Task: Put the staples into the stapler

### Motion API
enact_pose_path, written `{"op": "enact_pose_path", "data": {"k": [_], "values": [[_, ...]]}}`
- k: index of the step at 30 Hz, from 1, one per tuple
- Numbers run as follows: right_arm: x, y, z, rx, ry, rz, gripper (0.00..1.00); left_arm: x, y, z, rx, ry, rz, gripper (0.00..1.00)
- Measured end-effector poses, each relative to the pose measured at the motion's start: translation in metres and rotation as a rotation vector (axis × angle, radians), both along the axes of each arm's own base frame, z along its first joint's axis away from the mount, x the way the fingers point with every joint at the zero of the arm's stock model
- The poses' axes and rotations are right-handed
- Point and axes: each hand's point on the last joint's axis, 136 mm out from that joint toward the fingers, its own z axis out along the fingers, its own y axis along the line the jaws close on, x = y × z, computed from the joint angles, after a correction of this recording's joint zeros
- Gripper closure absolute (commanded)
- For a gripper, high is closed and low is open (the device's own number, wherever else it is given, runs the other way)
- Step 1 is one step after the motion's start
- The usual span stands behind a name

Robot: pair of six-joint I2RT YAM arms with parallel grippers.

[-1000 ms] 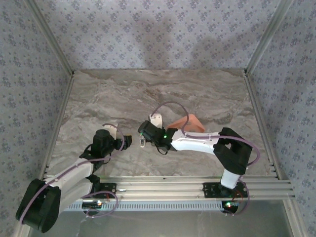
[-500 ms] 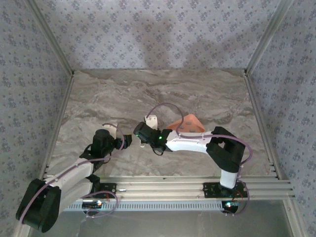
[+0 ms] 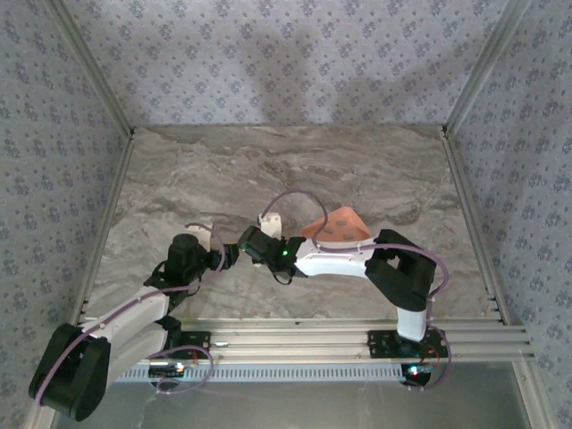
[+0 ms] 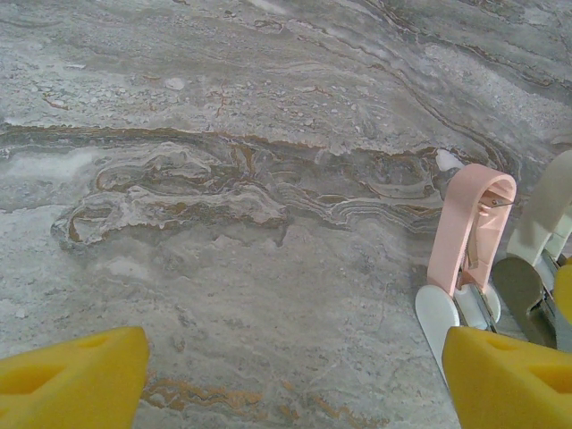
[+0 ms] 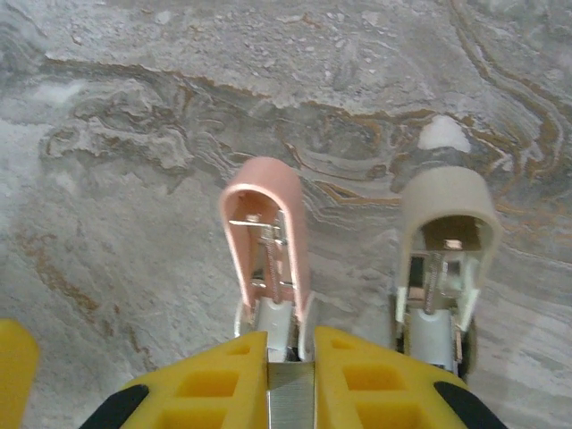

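Note:
A pink stapler (image 5: 265,234) stands with its lid swung up, its spring and white magazine showing. A beige stapler (image 5: 445,234) stands beside it, also with its lid up. My right gripper (image 5: 290,375) is shut on a grey metallic strip of staples (image 5: 290,399), whose front end sits just behind the pink stapler's magazine. In the left wrist view the pink stapler (image 4: 467,234) rises at the right, just beyond my right fingertip (image 4: 509,380). My left gripper (image 4: 295,357) is open over bare marble. From above, the left gripper (image 3: 230,256) and right gripper (image 3: 247,244) nearly meet.
A salmon-pink tray (image 3: 340,225) lies behind the right arm, partly covered by it. The marble tabletop (image 3: 286,170) stretches back to patterned walls. An aluminium rail (image 3: 340,332) runs along the near edge.
The right arm has swung left, bringing its shut gripper close to the left gripper. The left arm has stayed put, with its gripper still open.

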Motion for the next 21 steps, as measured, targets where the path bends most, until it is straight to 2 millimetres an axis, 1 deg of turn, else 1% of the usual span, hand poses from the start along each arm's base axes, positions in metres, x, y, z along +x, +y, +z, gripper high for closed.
{"op": "enact_pose_path", "data": {"k": [6, 14, 21], "values": [[-0.001, 0.008, 0.007, 0.030, -0.003, -0.004, 0.83, 0.000, 0.000, 0.000, 0.001, -0.001, 0.002, 0.15], [-0.003, 0.012, 0.001, 0.031, 0.010, -0.014, 0.82, 0.000, 0.001, -0.001, 0.004, 0.003, 0.004, 0.15], [-0.002, 0.016, 0.004, 0.044, 0.011, -0.019, 0.82, 0.001, 0.001, -0.001, 0.005, 0.001, 0.007, 0.15]]}}
